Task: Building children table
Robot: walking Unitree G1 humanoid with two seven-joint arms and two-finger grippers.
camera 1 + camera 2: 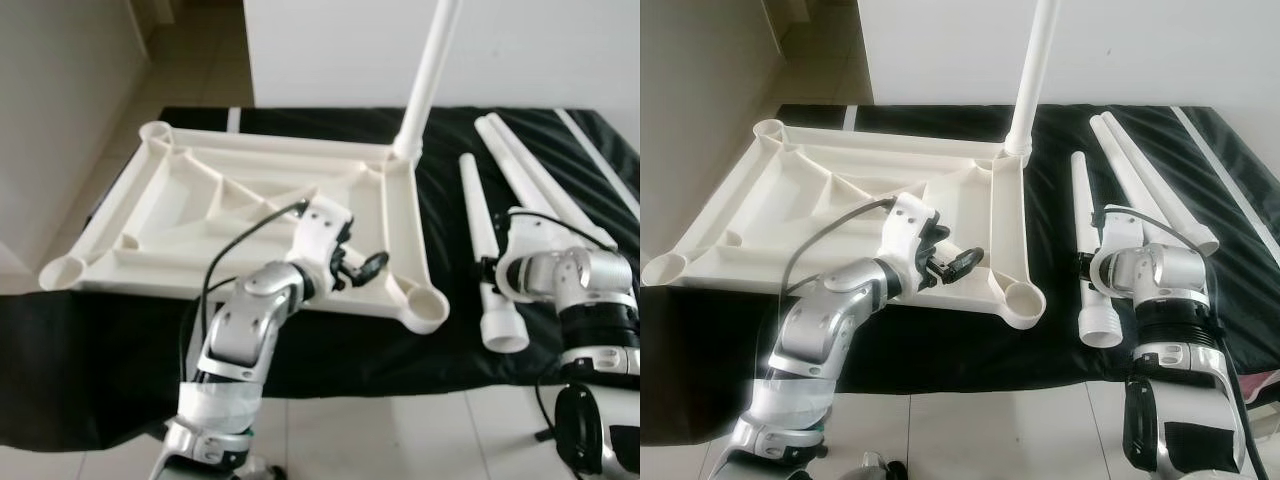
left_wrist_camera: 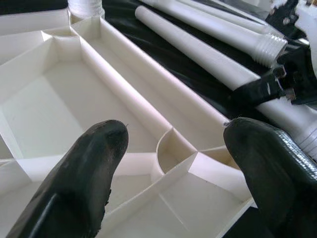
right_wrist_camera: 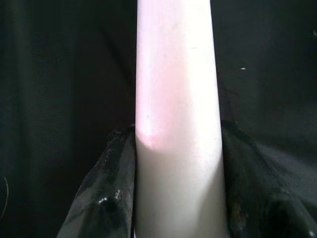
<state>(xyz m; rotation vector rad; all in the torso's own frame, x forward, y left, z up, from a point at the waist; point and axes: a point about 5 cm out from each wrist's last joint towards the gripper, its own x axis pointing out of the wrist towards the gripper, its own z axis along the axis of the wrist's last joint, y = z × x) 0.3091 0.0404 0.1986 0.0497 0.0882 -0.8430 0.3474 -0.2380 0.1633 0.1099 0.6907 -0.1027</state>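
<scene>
Right gripper [image 1: 1087, 272] is clamped around a white table leg [image 1: 480, 250], its two black fingers [image 3: 106, 198] pressing either side of the tube near its wider, threaded end. That leg lies flat on a black cloth [image 1: 450, 200], with its long axis running away from the robot: the narrow tip points to the far side and the wide open end [image 1: 504, 330] faces the robot. Two more white legs [image 1: 535, 180] lie just beside it on the robot's right, angled slightly outward.

Left gripper [image 1: 362, 268] hovers with its fingers [image 2: 94, 168] spread apart and nothing between them, above the near right part of a white plastic tabletop [image 1: 150, 215]. That tabletop lies upside down on the cloth, to the left of the loose legs, showing its ribbed underside and round corner sockets [image 1: 428, 303]. One leg [image 1: 432, 70] already stands upright in the far right corner socket, pointing straight up. Pale floor tiles [image 1: 400, 440] show at the near edge.
</scene>
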